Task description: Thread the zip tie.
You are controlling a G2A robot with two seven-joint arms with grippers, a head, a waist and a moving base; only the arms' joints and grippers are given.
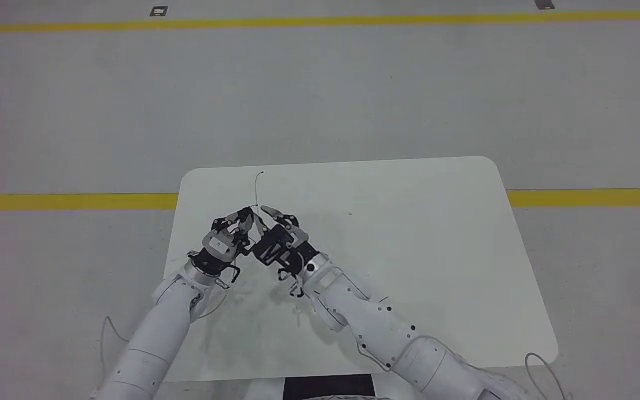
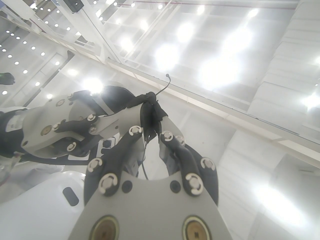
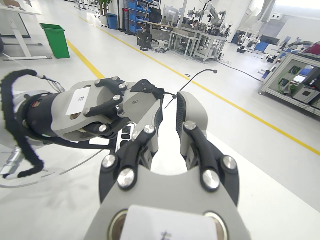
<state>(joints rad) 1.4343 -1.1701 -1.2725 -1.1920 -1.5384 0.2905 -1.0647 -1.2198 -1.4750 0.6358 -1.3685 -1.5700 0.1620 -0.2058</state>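
1. The zip tie (image 3: 188,83) is a thin dark strap held up in the air over the far left part of the table (image 1: 420,250), at the spot where the two claws meet. One end curves up and away from them, and a short pointed end hangs between the right claw's fingers.
2. The left claw (image 2: 151,106) is clamped on the zip tie at its fingertips, with the long end sticking out past them.
3. The right claw (image 3: 171,97) has its fingers apart. The strap lies across their tips and one tip looks to be touching it, but nothing is squeezed between them.
4. There is a small lump on the strap just beside that tip. It is too small to tell whether it is the tie's head.
5. Likely risks:
   - The strap is thin and springy, so if the right claw closes off-centre it may flick the strap aside instead of catching it.
   - The left claw grips only at its very tips, so a sideways nudge could twist the strap or pull it free onto the table.
   - The claws are crowded together, so fingers may knock into each other.
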